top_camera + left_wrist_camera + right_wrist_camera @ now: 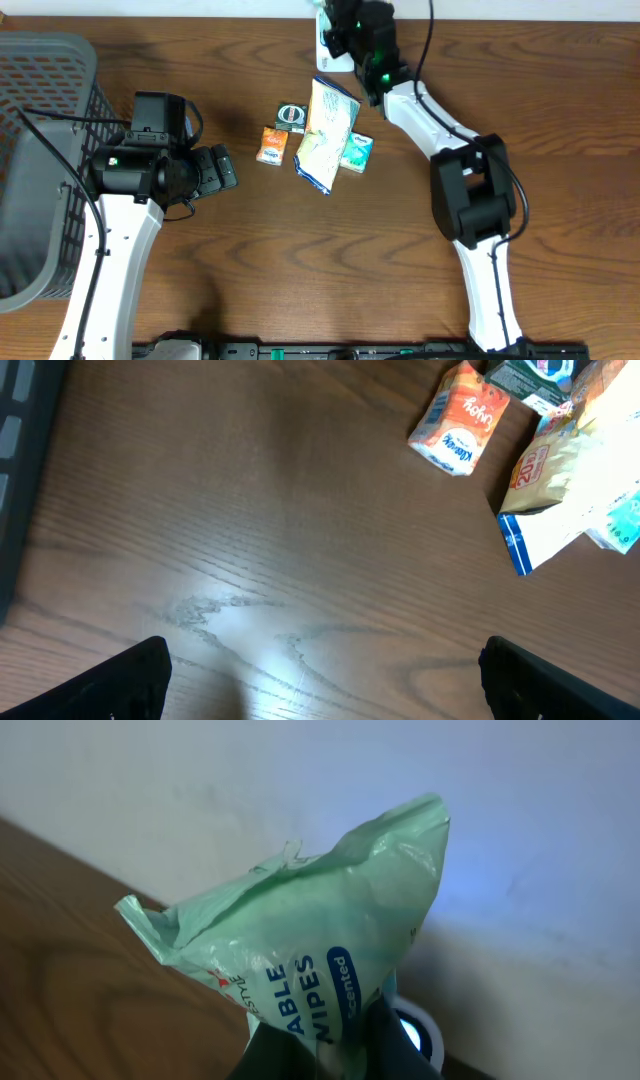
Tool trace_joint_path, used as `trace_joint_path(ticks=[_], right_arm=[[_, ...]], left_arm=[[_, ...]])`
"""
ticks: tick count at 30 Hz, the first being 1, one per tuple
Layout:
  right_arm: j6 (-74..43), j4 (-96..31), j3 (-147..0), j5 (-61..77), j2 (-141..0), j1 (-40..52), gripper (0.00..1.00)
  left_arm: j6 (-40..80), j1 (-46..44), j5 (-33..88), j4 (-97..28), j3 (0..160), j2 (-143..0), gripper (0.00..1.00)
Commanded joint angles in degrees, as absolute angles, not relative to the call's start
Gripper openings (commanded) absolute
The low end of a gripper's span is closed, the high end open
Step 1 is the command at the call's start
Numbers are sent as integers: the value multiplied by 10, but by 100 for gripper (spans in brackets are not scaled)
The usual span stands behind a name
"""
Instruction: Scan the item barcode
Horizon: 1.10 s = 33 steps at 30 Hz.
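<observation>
Wood table (300, 270) carries both arms. Nearest, the left arm rises from its base beside a grey basket (45, 120) and bends right at the wrist. The left gripper (229, 170) hangs high over bare wood with its jaws spread wide and nothing between them. Just beyond lie an orange carton (272, 146), a black box (291, 116), a big bag (325, 135) and a teal packet (357, 152), all close together. The right arm stretches long and nearly straight to the far edge. There the right gripper (335, 1045) is clamped on a green wipes pack (320, 950), held up by the pale wall above a blue-lit white device (415, 1030).
</observation>
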<state>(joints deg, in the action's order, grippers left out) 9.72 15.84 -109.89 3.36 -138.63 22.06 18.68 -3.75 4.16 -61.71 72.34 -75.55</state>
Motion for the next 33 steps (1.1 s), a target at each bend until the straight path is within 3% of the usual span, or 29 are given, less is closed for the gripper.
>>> trace_joint_path(ticks=[1, 10, 17, 22, 33], right_arm=[[133, 170, -1105, 11, -1392, 222, 1], [121, 199, -1105, -10, -1392, 222, 1], [-85, 204, -1105, -9, -1381, 207, 1], [-109, 197, -1105, -9, -1356, 187, 1], [-107, -25, -1105, -128, -1270, 113, 1]], left_arm=[[192, -34, 40, -620, 724, -755, 98], [192, -34, 40, -620, 724, -755, 98], [192, -34, 40, -620, 724, -755, 98], [192, -34, 40, -620, 724, -755, 98], [192, -34, 40, -620, 724, -755, 98]])
